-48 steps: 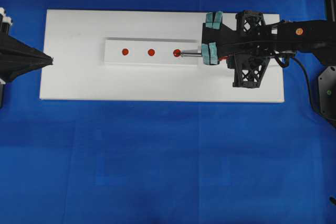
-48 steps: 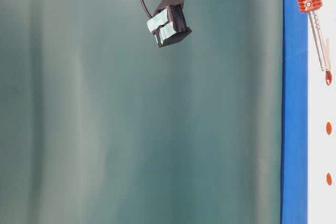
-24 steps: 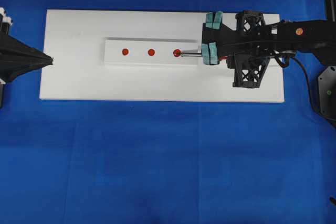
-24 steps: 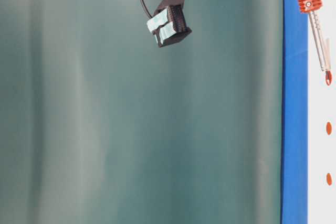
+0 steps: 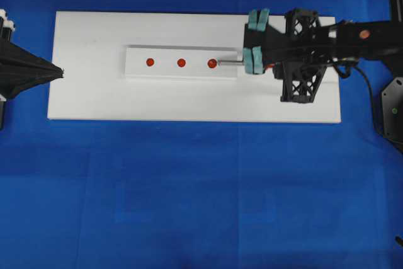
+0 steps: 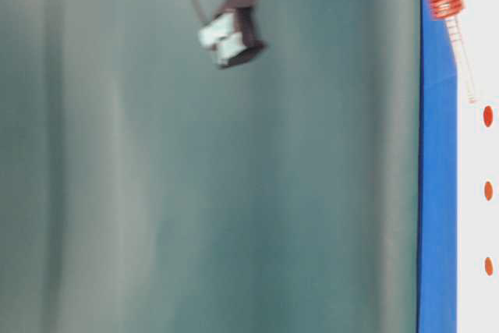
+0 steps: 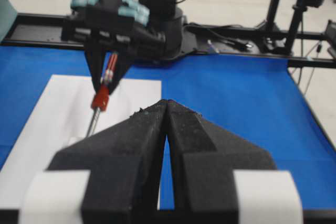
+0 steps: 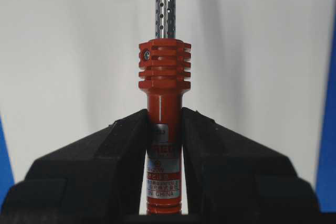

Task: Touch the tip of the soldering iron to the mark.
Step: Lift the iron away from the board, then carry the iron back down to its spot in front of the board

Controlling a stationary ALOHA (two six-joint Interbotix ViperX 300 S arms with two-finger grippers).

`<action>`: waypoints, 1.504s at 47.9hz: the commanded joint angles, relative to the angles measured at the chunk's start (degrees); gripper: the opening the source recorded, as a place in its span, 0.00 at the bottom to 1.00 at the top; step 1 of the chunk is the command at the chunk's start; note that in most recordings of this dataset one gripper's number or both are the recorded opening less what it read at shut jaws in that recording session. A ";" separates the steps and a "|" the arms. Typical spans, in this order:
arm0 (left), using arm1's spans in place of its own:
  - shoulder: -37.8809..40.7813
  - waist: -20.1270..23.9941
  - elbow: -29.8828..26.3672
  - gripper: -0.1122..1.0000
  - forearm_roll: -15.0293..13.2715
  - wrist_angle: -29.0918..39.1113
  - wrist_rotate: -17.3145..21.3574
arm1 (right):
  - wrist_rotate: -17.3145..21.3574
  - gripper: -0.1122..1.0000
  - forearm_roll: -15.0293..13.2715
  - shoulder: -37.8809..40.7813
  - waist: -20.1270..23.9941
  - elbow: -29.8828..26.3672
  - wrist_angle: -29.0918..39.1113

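The soldering iron (image 8: 164, 72) has an orange-red handle, a ribbed collar and a perforated silver shaft. My right gripper (image 8: 165, 125) is shut on its handle. From overhead the shaft (image 5: 230, 63) points left at the right-most of three red marks (image 5: 212, 63) on a white strip (image 5: 182, 72). In the table-level view the blurred iron (image 6: 460, 44) ends just short of that mark (image 6: 488, 115), with a small gap between tip and mark. My left gripper (image 5: 58, 72) rests shut and empty at the board's left edge; its tips (image 7: 167, 104) meet.
The strip lies on a white board (image 5: 94, 96) over a blue cloth (image 5: 201, 193). The iron's black cord (image 5: 365, 86) trails off to the right. The right arm's body (image 7: 131, 14) stands over the board's far end.
The right arm has pulled back a little with the iron. The tip, which rested on the right-most mark, now stands clear of it. The left arm has not moved.
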 commanded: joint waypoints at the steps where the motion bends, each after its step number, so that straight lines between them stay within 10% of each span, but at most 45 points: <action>1: 0.26 -0.18 -0.70 0.10 0.09 -0.44 0.00 | 0.09 0.16 0.00 -3.87 -0.09 -2.81 2.02; 52: 0.26 -0.26 -0.79 0.10 0.09 -0.62 0.00 | 0.35 0.16 -1.23 -15.03 1.05 -10.55 13.54; 72: 0.18 -0.18 -0.70 0.10 0.09 -0.62 0.00 | 15.38 0.16 -3.08 -15.12 15.47 -9.93 13.62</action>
